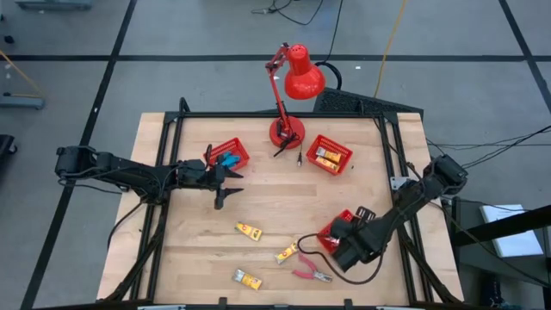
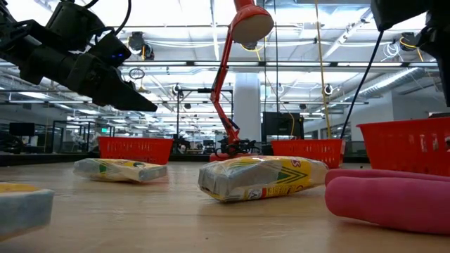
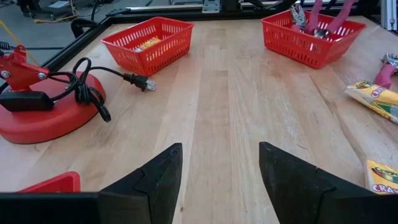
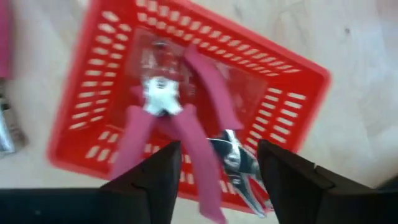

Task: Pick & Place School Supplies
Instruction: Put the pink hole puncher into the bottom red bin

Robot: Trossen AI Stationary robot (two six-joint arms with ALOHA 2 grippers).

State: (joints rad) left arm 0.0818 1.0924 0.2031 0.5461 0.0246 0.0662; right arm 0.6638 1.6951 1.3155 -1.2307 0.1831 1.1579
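- Right gripper (image 4: 214,171) hung over the near-right red basket (image 4: 298,74), fingers parted and empty — pink-handled pliers (image 4: 186,124) lay inside it, just beyond the fingertips.
- Loose pliers (image 1: 312,275) rested on the table beside that gripper; long axis ran roughly crosswise, handles toward the table's middle. Right arm clearly the nearer.
- Three yellow packets (image 1: 250,231) lay well apart between the two arms.
- Left gripper (image 3: 217,180) hovered by the far-left basket (image 1: 227,156), fingers spread, holding nothing; bare wood lay ahead of the tips, the lamp base (image 3: 43,115) off to one side.
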